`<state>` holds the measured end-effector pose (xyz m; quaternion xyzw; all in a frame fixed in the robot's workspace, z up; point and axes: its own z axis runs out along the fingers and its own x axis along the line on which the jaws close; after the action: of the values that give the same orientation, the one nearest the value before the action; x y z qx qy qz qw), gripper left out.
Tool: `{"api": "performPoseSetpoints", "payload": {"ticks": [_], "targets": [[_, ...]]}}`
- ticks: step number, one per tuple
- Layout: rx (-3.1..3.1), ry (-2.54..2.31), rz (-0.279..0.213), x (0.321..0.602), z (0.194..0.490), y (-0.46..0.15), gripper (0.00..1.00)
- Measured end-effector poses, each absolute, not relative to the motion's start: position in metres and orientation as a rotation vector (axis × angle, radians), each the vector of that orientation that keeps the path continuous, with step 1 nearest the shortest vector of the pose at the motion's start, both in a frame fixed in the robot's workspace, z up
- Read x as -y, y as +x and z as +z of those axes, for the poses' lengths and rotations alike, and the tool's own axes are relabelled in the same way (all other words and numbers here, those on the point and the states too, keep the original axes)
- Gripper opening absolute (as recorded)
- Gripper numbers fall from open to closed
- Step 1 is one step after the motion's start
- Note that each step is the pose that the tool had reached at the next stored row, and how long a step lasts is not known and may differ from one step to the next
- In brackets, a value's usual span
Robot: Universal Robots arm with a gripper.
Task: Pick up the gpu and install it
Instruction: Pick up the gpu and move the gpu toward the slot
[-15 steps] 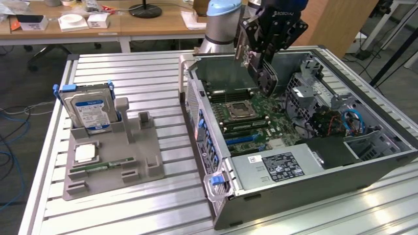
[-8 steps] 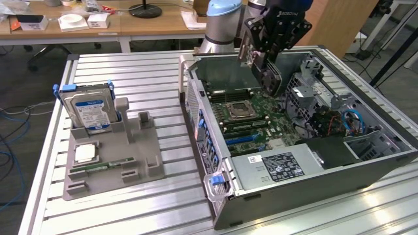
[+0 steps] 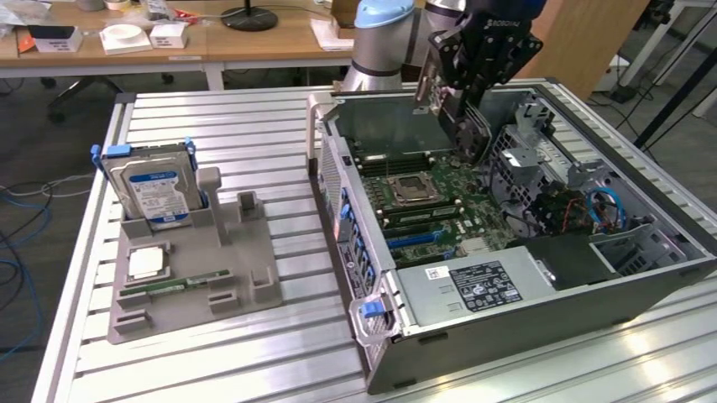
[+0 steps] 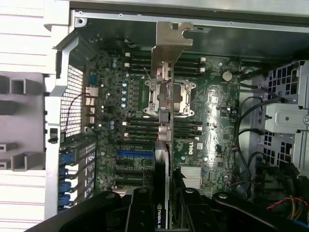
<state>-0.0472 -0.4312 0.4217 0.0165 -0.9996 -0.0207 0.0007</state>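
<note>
You have: open case (image 3: 505, 353), motherboard (image 3: 448, 201) inside; grey holder (image 3: 241, 269) with hard drive (image 3: 151, 185), memory stick (image 3: 174, 285); gripper (image 4: 165, 212) jaws clamped on gpu (image 4: 163, 164), bracket (image 4: 171, 41) in wrist view.

Below the gripper (image 4: 164, 205) the open case (image 3: 372, 353) leaves free air down to the motherboard (image 4: 217, 116), where the CPU socket (image 4: 186, 96) and memory sticks (image 4: 137, 126) lie low. Beside the gripper the drive cage (image 4: 285, 116) and loose cables (image 4: 247, 121) crowd in, apparently close to the gpu (image 4: 171, 41).
</note>
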Motion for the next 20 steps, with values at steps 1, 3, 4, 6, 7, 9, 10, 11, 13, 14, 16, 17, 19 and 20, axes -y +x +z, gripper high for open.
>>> {"api": "performPoseSetpoints", "payload": {"ticks": [1,3,4,6,7,9,10,11,13,14,16,17,19,20], "targets": [[3.139,0.052,-0.065,0.431,0.422,-0.046,0.26],[3.139,0.052,-0.065,0.431,0.422,-0.044,0.26],[3.139,0.052,-0.065,0.431,0.422,-0.042,0.26],[3.139,0.052,-0.065,0.431,0.422,-0.04,0.26],[3.139,0.052,-0.065,0.431,0.422,-0.039,0.26],[3.139,0.052,-0.065,0.431,0.422,-0.036,0.26],[3.139,0.053,-0.065,0.431,0.422,-0.035,0.26],[3.139,0.053,-0.065,0.431,0.422,-0.035,0.26],[3.139,0.053,-0.065,0.431,0.422,-0.034,0.26],[3.139,0.053,-0.065,0.431,0.422,-0.034,0.26],[3.139,0.053,-0.065,0.431,0.422,-0.034,0.26],[3.139,0.053,-0.065,0.431,0.422,-0.034,0.26],[3.139,0.053,-0.065,0.431,0.422,-0.033,0.26],[3.139,0.053,-0.065,0.431,0.422,-0.031,0.26]]}}
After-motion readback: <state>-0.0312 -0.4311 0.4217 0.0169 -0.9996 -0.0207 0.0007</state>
